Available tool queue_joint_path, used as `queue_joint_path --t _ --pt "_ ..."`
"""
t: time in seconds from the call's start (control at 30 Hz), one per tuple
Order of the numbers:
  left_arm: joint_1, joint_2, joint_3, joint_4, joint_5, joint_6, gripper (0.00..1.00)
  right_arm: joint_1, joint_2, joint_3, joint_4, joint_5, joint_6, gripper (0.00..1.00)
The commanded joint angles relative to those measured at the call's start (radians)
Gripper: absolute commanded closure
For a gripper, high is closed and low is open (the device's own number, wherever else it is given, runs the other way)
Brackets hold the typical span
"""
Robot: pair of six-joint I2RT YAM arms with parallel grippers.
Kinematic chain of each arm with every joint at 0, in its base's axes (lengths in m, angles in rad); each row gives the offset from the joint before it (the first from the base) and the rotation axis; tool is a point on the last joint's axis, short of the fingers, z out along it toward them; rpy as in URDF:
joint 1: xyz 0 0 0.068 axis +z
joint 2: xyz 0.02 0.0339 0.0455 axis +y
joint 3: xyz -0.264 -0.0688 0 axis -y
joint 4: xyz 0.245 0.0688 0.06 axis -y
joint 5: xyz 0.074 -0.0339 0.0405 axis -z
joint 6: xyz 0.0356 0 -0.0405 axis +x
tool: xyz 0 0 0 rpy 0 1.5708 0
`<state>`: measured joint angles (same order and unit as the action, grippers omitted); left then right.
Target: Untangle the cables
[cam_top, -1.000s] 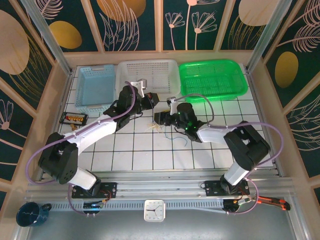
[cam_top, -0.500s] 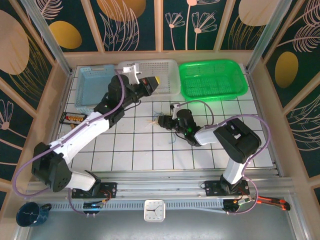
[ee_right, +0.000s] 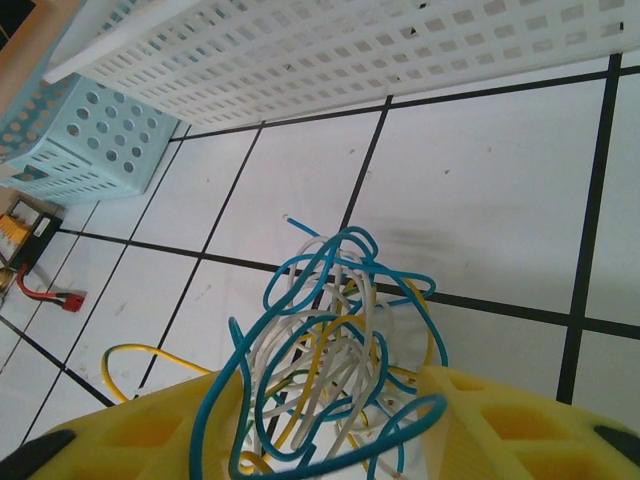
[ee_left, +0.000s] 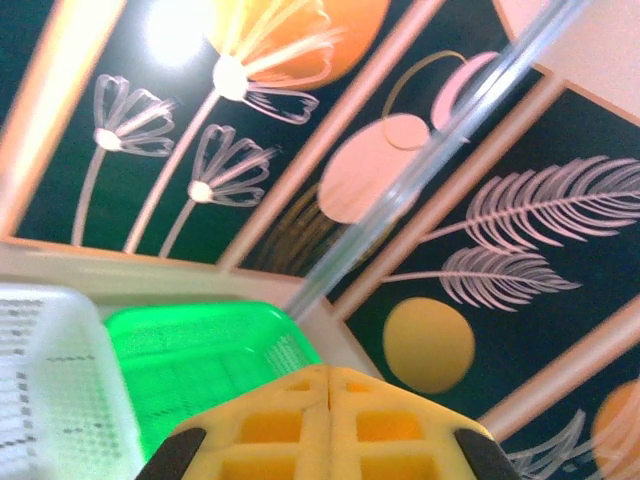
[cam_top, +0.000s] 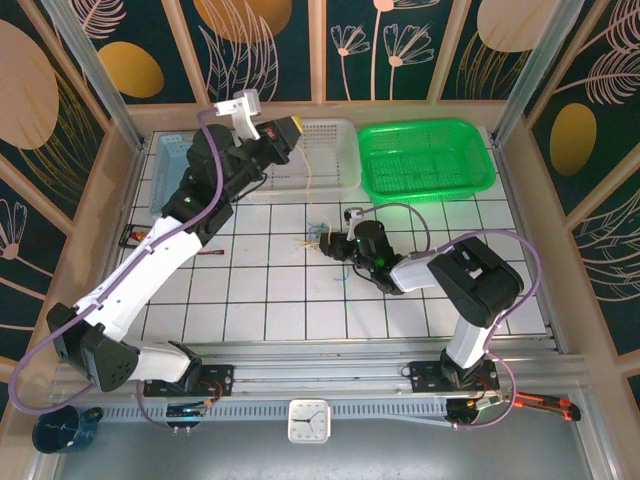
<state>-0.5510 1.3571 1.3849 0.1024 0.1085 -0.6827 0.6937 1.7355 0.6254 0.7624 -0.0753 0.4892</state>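
The cables (ee_right: 340, 340) are a tangle of thin blue, yellow and whitish wires on the white tiles, small in the top view (cam_top: 322, 240). My right gripper (ee_right: 330, 400) lies low on the table (cam_top: 333, 243), its yellow fingers (ee_right: 160, 430) part open on both sides of the tangle, wires lying between them. One blue loop drapes over the left finger. My left gripper (cam_top: 296, 128) is raised high over the white basket, jaws shut together (ee_left: 328, 372). A thin yellowish strand (cam_top: 310, 172) runs from its tips down toward the tangle.
Along the back stand a blue basket (cam_top: 190, 170), a white basket (cam_top: 335, 135) and a green basket (cam_top: 425, 155). A small black tray (ee_right: 20, 225) and a red-tipped piece (ee_right: 65, 298) lie at the left. One loose yellow wire end (ee_right: 130, 350) curls on the tiles.
My left arm has lifted up and back from beside the tangle to high over the white basket, jaws shut throughout. The right gripper lowered slightly and narrowed around the tangle.
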Motion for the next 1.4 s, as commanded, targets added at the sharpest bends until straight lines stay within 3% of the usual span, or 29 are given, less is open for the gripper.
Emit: queue_joint_path --t 0.0,0.27,0.63,1.13,1.17,1.23,1.3,1.37 --pt "0.061 -0.026 0.032 -0.064 -0.068 0.073 1.00 0.001 -0.073 0.001 -0.035 0.002 0.005 0.47" --pt "0.234 -0.014 0.036 -0.118 -0.167 0.176 1.00 -0.004 -0.219 0.040 -0.183 -0.007 -0.014 0.38" --pt "0.511 0.082 0.020 -0.099 -0.205 0.215 1.00 -0.019 -0.418 0.024 -0.346 0.003 -0.012 0.38" --pt "0.644 0.343 0.021 -0.059 -0.264 0.245 1.00 -0.023 -0.692 -0.076 -0.545 0.045 0.005 0.37" --pt "0.647 0.351 0.023 -0.061 -0.264 0.253 0.97 -0.022 -0.701 -0.078 -0.552 0.045 0.008 0.37" --pt "0.649 0.383 0.028 -0.075 -0.275 0.264 0.57 -0.022 -0.711 -0.085 -0.564 0.038 0.008 0.37" --pt "0.651 0.393 0.042 -0.092 -0.265 0.268 0.31 -0.023 -0.709 -0.088 -0.568 0.029 0.009 0.37" --pt "0.650 0.396 0.061 -0.112 -0.249 0.264 0.16 -0.022 -0.705 -0.090 -0.564 0.020 0.011 0.37"
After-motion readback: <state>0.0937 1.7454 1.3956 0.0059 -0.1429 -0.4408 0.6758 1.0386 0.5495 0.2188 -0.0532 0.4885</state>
